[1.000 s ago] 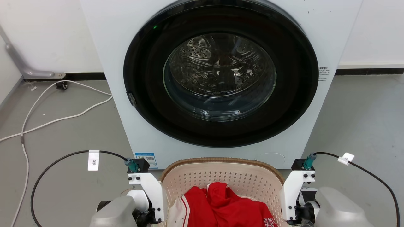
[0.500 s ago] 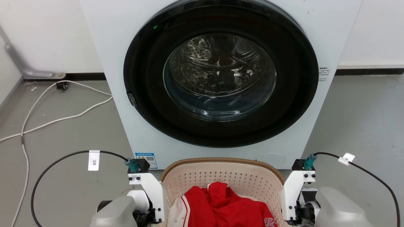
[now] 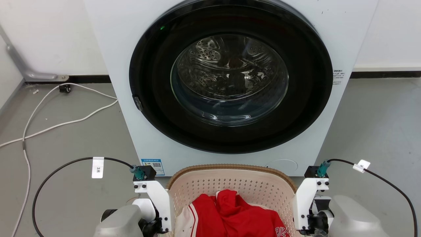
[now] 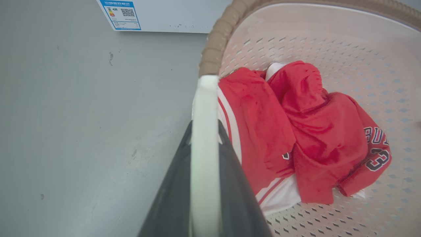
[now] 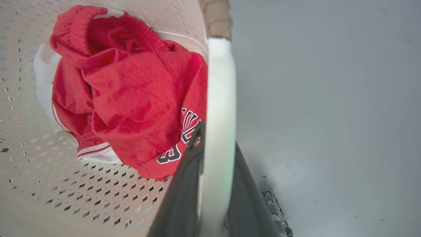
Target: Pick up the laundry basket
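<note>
There is one laundry basket (image 3: 253, 188), and it is at the near edge of the scene, just in front of the one white washing machine (image 3: 108, 65), whose round dark door (image 3: 230, 79) is closed. The basket is between the two arms, one arm at each side of it. In the left wrist view the left end effector (image 4: 204, 125) has its two dark fingers (image 4: 171, 197) pressed on both sides of the white left handle (image 4: 205, 98) of the basket (image 4: 296, 36), so it is closed on this handle. In the right wrist view the right end effector (image 5: 217, 136) holds the white right handle (image 5: 221, 82) in the same way, with one dark finger at each side and no gap to see. Inside the basket (image 5: 65, 187) lies one heap of red and white clothing (image 3: 230, 214) with dark letters and the number 3; I cannot tell if it is one piece or two. I also cannot tell if the basket touches the grey floor (image 3: 65, 131). Two black cables (image 3: 59, 169) go from the wrists, each with one white tag. White cable (image 3: 49, 126) lies on the floor at the far left. One blue sticker (image 3: 153, 167) is on the low front of the machine.
</note>
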Controlling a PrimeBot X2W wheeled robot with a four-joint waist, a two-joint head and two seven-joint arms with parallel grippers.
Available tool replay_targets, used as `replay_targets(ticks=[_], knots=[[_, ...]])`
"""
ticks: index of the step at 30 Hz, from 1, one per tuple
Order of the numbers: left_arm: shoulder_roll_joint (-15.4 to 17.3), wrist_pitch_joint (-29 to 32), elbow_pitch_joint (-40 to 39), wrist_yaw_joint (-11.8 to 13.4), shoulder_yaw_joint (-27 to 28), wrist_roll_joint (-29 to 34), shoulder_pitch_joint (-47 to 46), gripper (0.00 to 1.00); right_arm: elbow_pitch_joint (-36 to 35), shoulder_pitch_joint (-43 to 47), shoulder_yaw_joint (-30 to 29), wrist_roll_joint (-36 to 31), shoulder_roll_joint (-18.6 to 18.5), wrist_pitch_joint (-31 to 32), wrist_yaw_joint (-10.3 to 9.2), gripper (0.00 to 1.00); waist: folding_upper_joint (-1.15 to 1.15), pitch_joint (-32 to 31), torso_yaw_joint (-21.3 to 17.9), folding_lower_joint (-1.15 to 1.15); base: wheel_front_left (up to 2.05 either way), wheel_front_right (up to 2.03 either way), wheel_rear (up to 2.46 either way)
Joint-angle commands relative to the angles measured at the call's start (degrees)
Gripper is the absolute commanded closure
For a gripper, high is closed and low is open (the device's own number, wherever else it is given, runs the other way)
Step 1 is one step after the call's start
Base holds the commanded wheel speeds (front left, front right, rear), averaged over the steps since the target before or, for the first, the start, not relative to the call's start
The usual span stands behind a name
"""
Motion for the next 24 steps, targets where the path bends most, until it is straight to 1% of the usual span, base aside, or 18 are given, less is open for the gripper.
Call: replay_targets(ticks=[1, 24], knots=[[-2.4, -0.5, -1.5, -1.1, -0.1, -0.2, -0.6, 1.00, -1.0, 0.4, 0.1, 0.0, 2.6, -0.2, 0.96, 1.00, 0.00, 0.0, 0.0, 0.00, 0.00, 0.00, 0.00], [-2.6, -1.1, -1.4, -1.1, -0.2, -0.9, -0.5, 1.00, -1.0, 0.6, -0.6, -0.4, 2.6, -0.2, 0.96, 1.00, 0.00, 0.1, 0.3, 0.00, 0.00, 0.00, 0.00]])
